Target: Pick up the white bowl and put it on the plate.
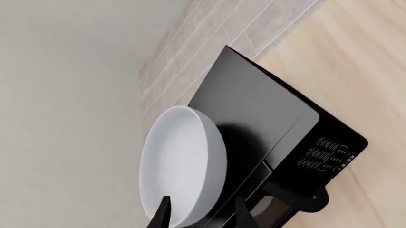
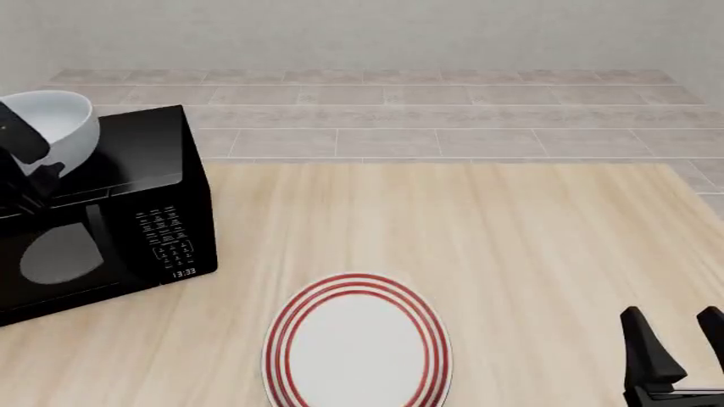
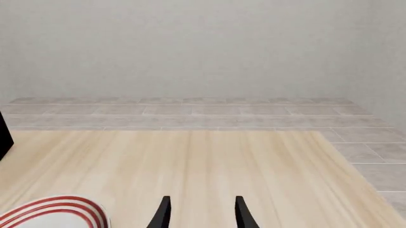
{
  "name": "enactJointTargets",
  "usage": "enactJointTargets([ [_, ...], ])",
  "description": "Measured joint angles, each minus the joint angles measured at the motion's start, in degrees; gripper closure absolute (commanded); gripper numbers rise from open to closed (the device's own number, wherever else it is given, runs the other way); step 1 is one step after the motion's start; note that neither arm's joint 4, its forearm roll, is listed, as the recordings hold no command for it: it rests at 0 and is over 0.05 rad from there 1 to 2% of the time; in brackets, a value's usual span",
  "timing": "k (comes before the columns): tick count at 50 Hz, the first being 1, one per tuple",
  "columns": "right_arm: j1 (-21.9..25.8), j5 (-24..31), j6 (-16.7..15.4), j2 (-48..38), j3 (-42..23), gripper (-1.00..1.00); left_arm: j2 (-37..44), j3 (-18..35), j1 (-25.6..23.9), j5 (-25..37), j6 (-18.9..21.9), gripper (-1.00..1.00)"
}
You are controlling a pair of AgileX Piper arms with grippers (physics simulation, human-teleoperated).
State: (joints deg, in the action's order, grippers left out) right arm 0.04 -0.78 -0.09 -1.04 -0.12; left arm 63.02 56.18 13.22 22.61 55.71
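My left gripper (image 1: 201, 214) is open near the bowl's rim, and the bowl (image 2: 54, 127) rests upright on the microwave (image 2: 125, 216) at the table's far left. The plate (image 2: 358, 343) lies on the wood nearer me and to the right, so I judge the carry runs that way. My right gripper (image 2: 682, 352) sits open, idle, right of the plate.
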Motion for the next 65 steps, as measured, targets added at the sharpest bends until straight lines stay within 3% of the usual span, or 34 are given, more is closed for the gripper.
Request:
enactJointTargets([
  [65,0.00,0.00,0.00,-0.01,0.00,-1.00,10.73,-1.67,3.12,-8.79,-0.88,-1.00],
])
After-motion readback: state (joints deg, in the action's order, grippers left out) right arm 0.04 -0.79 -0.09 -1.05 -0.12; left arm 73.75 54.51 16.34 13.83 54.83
